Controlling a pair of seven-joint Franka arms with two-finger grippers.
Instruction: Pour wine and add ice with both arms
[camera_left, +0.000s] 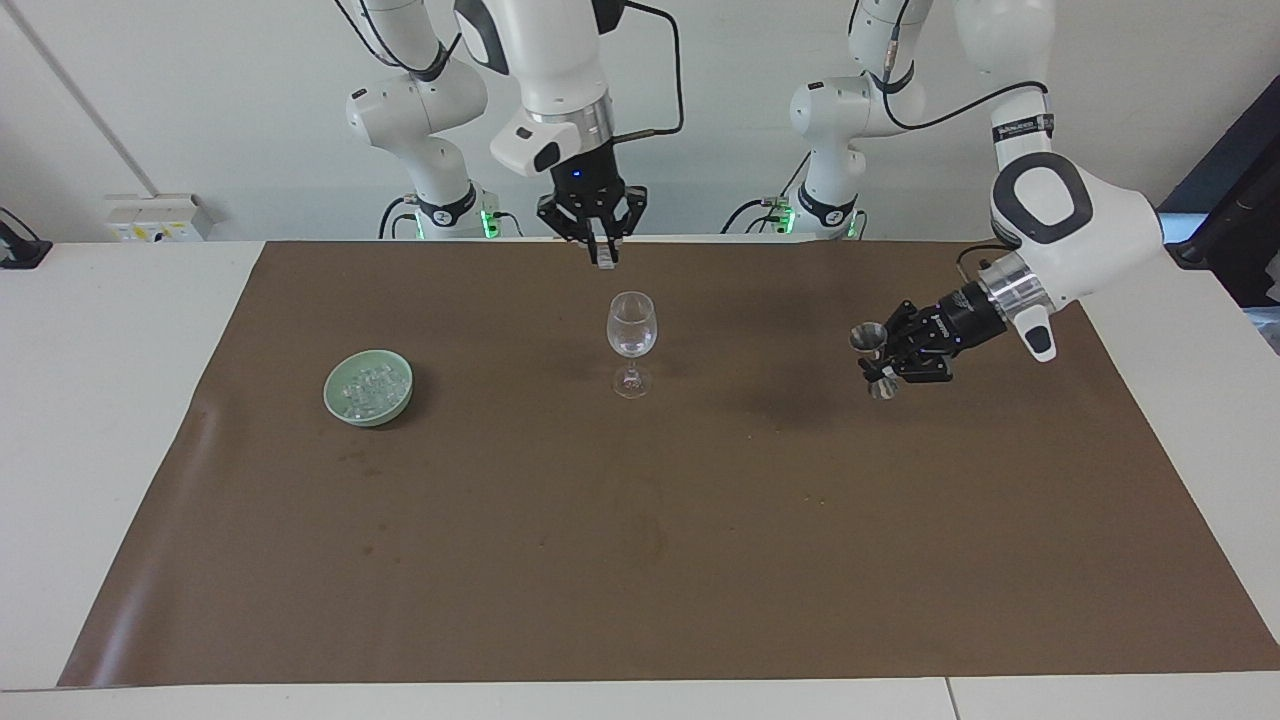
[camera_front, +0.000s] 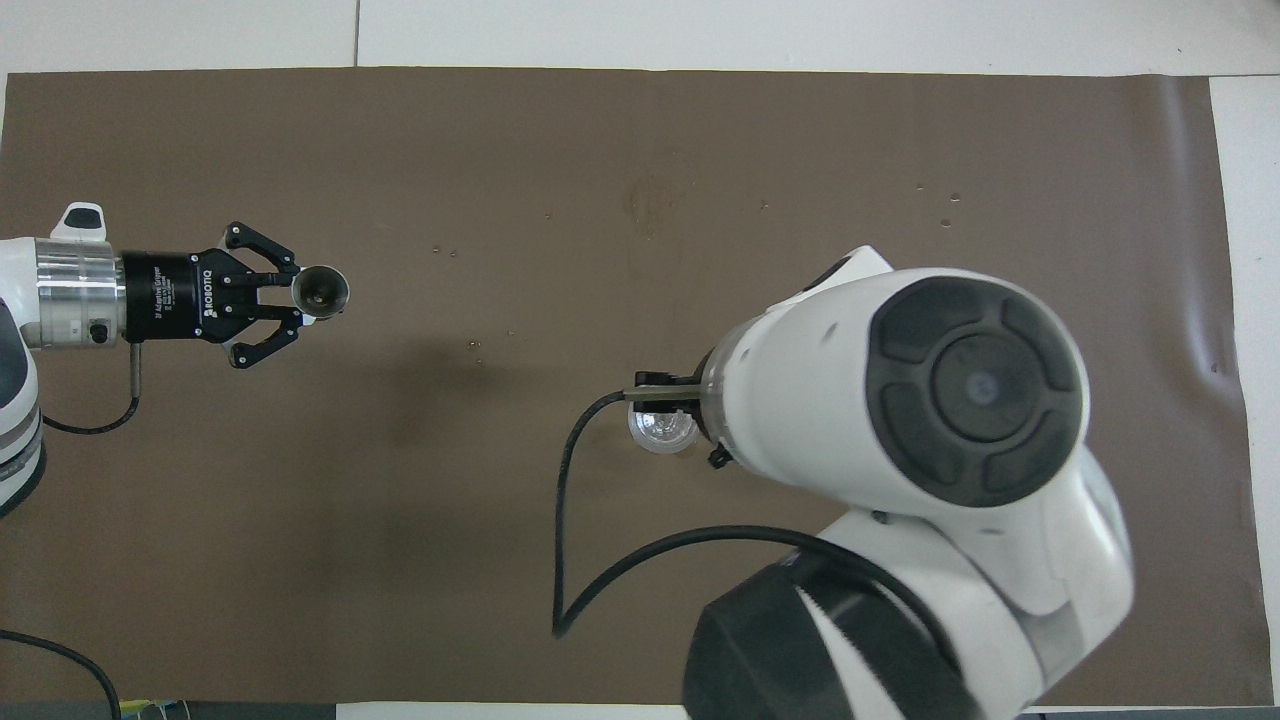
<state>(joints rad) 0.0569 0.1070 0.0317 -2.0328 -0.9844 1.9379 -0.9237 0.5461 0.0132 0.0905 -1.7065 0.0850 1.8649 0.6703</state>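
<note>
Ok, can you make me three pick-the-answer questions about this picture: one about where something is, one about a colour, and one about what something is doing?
1. What is the right gripper over?
A a plate
B the wine glass
C bare mat

2. What colour is the bowl holding the ice?
A pale green
B red
C yellow

3. How is the left gripper?
A open and empty
B shut on the metal jigger
C shut on a spoon

Answers:
1 B, it hangs right above the glass.
2 A, the bowl's rim is pale green.
3 B, the jigger sits between its fingers, off the mat.
</note>
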